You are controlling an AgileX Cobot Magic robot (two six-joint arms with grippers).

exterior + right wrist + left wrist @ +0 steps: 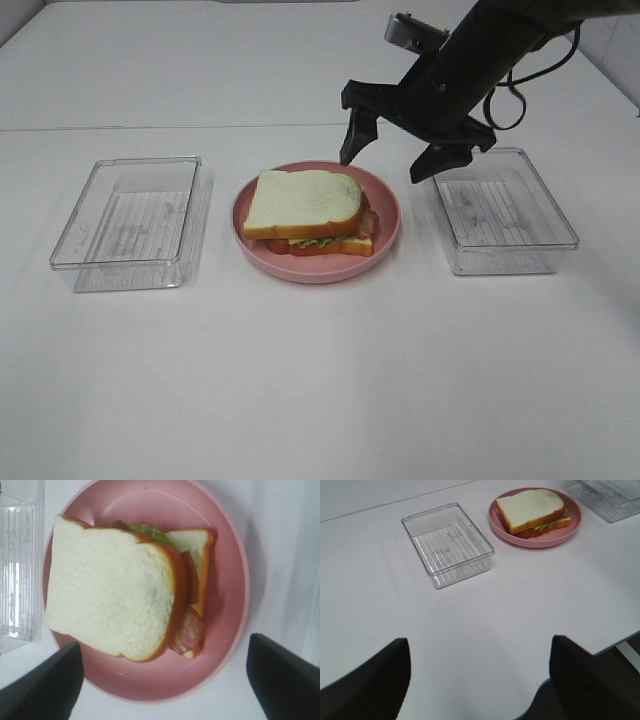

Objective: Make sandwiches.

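Note:
One sandwich (305, 210) lies on the round pink plate (388, 205) in the middle of the table. Its top white slice sits askew over green lettuce, bacon and a lower slice (192, 542). My right gripper (392, 162) hangs open above the plate's far right rim, empty, clear of the bread. In the right wrist view the sandwich (112, 587) fills the space ahead of the spread fingers (45, 690). My left gripper (480, 672) is open low over bare table, far from the sandwich (530, 507), and does not show in the high view.
An empty clear tray (130, 220) stands left of the plate and another clear tray (505, 210) right of it, just under the right arm. The table's near edge (600, 647) shows in the left wrist view.

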